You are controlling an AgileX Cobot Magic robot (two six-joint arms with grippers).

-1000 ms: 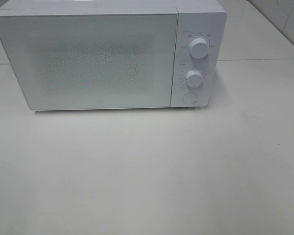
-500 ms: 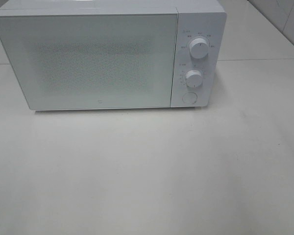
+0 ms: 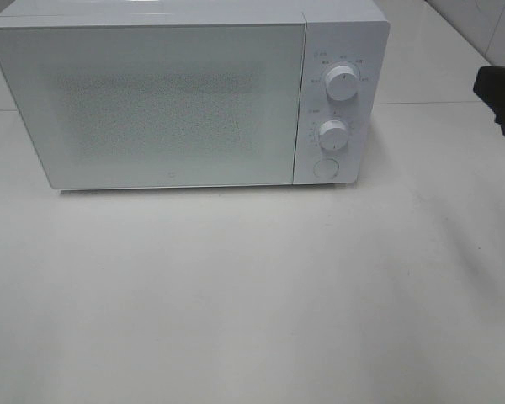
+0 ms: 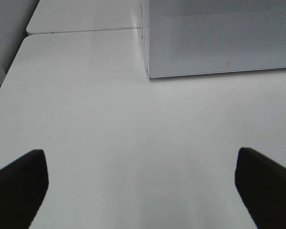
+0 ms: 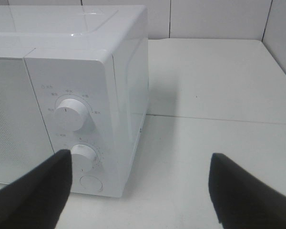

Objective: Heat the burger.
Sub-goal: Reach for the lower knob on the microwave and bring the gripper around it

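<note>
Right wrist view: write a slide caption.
Open jaws face the white microwave, near its lower knob and round button.

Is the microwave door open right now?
No, the microwave door sits shut, flush beside the control panel.

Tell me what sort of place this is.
Probably a mock kitchen counter or lab bench: a white boxy microwave with two round white dials sits on a plain white tabletop, pale tiled wall behind.
</note>
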